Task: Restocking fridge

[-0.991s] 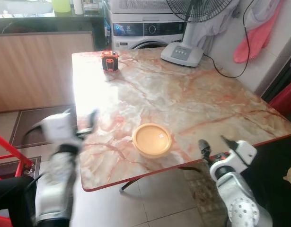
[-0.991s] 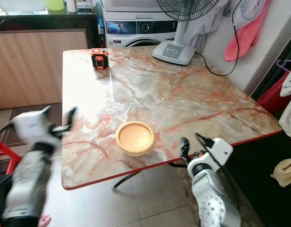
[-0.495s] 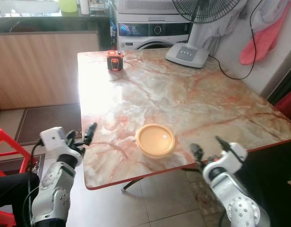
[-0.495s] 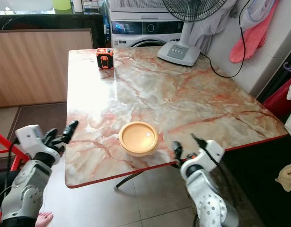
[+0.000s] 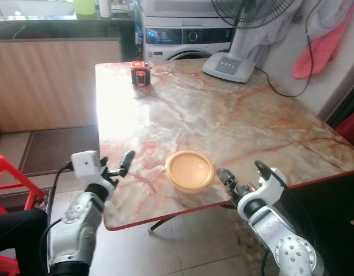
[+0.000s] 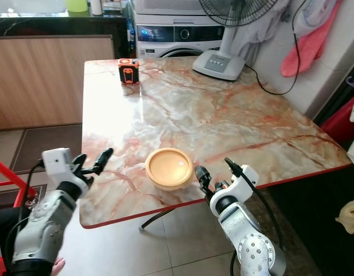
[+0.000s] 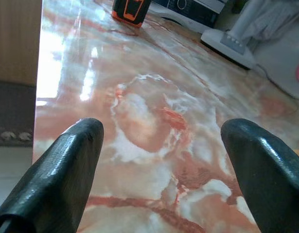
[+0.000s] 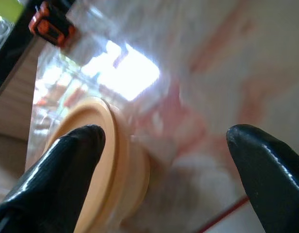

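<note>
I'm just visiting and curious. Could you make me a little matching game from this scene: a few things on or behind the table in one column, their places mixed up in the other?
Things:
1. yellow lidded container
2. orange and black device
3. fan base
4. washing machine

Places:
A. far right part of the marble table
B. behind the table, against the wall
C. near table edge, between the two grippers
D. far left corner of the table

Pairs: 1-C, 2-D, 3-A, 4-B
</note>
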`<state>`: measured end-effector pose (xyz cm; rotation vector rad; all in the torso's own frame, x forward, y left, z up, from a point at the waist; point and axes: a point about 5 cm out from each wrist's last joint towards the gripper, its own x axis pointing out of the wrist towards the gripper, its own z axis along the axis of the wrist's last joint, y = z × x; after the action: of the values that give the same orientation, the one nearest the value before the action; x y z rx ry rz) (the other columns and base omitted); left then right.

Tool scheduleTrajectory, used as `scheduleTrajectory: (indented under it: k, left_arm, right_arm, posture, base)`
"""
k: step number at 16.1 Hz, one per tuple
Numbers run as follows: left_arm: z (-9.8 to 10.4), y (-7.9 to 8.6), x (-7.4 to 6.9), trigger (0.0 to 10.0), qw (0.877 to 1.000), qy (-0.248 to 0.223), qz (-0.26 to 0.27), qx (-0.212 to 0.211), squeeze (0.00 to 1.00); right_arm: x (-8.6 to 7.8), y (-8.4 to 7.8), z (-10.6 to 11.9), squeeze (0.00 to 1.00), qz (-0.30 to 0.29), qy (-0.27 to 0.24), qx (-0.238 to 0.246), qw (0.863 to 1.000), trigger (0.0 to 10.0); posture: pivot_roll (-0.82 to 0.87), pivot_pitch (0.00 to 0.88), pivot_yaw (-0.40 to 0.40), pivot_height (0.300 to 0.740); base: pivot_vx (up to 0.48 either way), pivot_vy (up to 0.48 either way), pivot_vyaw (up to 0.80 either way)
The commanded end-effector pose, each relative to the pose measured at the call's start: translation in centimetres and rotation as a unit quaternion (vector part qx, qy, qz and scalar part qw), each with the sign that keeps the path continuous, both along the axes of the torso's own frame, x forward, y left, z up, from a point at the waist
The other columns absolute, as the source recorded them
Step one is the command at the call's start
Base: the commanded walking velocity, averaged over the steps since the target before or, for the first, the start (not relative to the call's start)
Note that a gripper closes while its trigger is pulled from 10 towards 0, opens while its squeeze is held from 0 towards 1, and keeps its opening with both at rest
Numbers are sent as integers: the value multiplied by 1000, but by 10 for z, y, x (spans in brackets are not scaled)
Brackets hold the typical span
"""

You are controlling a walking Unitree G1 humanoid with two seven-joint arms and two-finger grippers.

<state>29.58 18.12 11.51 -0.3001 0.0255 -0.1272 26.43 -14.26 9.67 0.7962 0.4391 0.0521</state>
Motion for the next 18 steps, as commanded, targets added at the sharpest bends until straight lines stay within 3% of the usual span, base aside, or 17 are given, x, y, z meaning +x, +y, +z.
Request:
scheduleTrajectory:
  k: [1,2,4,5,6,7,8,9,10,12,13,14,15,17,18]
  left_arm:
    - [1,-4,3,10000,1000,-7,2,16,0]
    - [5,-11,3,10000,998,-24,-12,48,0]
    - [12,-22,-1,10000,996,-56,-24,65,0]
    - [20,-31,-6,10000,989,-92,-37,110,0]
    - [25,-36,-12,10000,980,-119,-40,155,0]
    - [28,-38,-14,10000,976,-132,-39,171,0]
    - [33,-40,-18,10000,965,-148,-30,215,0]
    - [34,-41,-19,10000,962,-155,-27,225,0]
    - [34,-41,-20,10000,960,-155,-24,231,0]
    - [28,-39,-18,10000,962,-139,-20,236,0]
    - [21,-34,-11,10000,981,-103,-7,164,0]
    - [24,-31,-6,10000,995,-90,9,52,0]
    - [27,-30,-2,10000,996,-84,1,-18,0]
    - [29,-32,0,10000,996,-87,-14,-26,0]
    - [33,-39,3,10000,992,-85,-46,-81,0]
  right_arm:
    - [2,18,11,0,-5,-46,-13,999,10000]
    - [6,11,17,0,-16,-79,-62,995,10000]
    - [9,-1,24,0,-50,-109,-96,988,10000]
    - [8,-8,29,0,-70,-136,-114,982,10000]
    - [5,-16,35,0,-92,-172,-154,969,10000]
    - [3,-18,39,0,-97,-193,-184,959,10000]
    - [0,-21,44,0,-91,-227,-277,929,10000]
    - [-2,-20,45,0,-85,-235,-306,919,10000]
    - [-3,-17,42,0,-71,-236,-327,912,10000]
    - [-4,-13,36,0,-56,-229,-320,918,10000]
    - [-4,-7,31,0,-45,-227,-302,925,10000]
    - [-3,-5,31,0,-37,-231,-307,922,10000]
    - [-3,-4,31,0,-34,-234,-308,922,10000]
    - [-2,-4,30,0,-31,-234,-309,921,10000]
    - [-2,-3,29,0,-26,-234,-311,921,10000]
  posture:
    - [-57,0,-90,740]
    - [-58,0,-90,740]
    - [-58,0,-88,740]
    - [-57,0,-86,740]
    - [-56,0,-85,740]
    - [-56,0,-85,740]
    - [-56,0,-85,740]
    - [-53,0,-80,740]
    - [-54,0,-79,740]
    - [-55,0,-78,740]
    - [-61,0,-77,740]
    - [-65,0,-77,740]
    - [-64,0,-77,740]
    - [-68,0,-80,740]
    - [-68,0,-81,740]
  base:
    - [0,0,0]
    - [0,0,0]
    - [0,0,0]
    - [0,0,0]
    - [0,0,0]
    - [0,0,0]
    - [0,0,0]
    - [0,0,0]
    - [0,0,0]
    - [0,0,0]
    - [0,0,0]
    - [0,0,0]
    - [0,0,0]
    - [0,0,0]
    - [0,0,0]
